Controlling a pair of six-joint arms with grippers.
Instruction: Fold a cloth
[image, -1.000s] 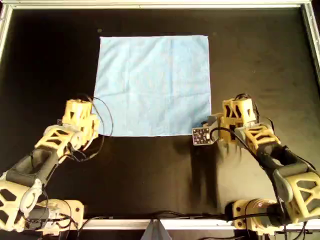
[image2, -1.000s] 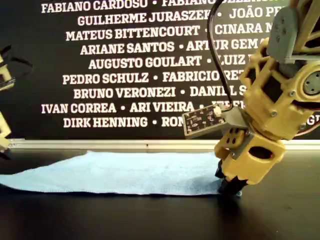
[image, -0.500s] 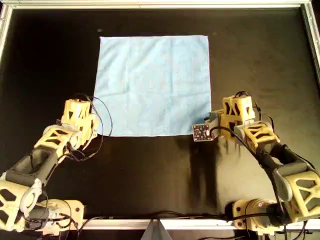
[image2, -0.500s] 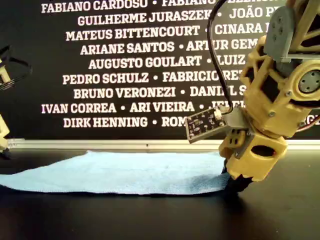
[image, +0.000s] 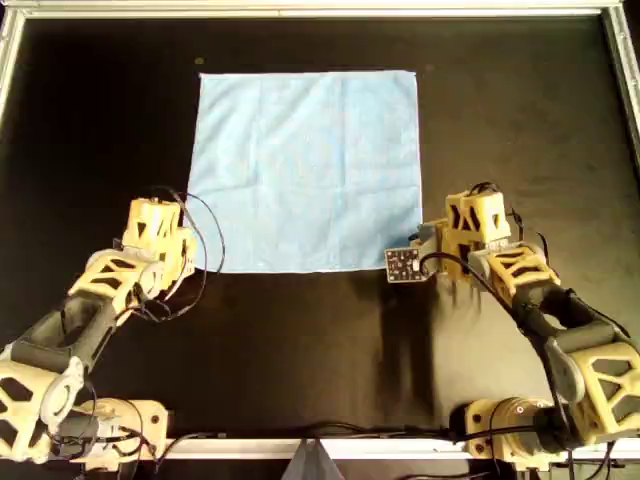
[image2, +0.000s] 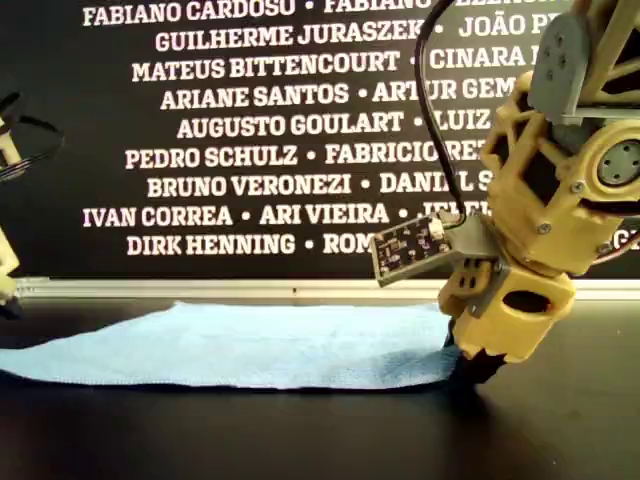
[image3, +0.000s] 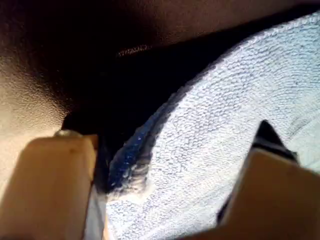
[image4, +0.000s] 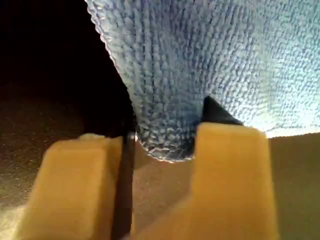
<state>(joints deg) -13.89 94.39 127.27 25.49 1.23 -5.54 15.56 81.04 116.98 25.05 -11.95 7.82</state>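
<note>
The light sky-blue cloth (image: 305, 165) lies flat and spread out on the black table, and it also shows in the exterior view (image2: 250, 345). One arm (image: 160, 235) has its gripper down at the cloth's near corner on the overhead view's left. The other arm (image: 470, 230) is at the near corner on that view's right, its tip on the table (image2: 470, 365). Which arm is which cannot be told. My first gripper (image3: 165, 200) is open, with a cloth corner (image3: 130, 175) between its jaws. My second gripper (image4: 162, 165) is open and straddles a cloth corner (image4: 165, 140).
A metal frame (image: 320, 10) borders the black table. A small circuit board (image: 402, 265) sticks out beside the arm on the overhead view's right. A dark wall with white printed names (image2: 260, 130) stands behind the table. Cables loop off both arms.
The arm on the overhead view's right shifted slightly to the right and away at its cloth corner a second ago. Since half a second ago nothing has visibly moved. The cloth stays flat.
</note>
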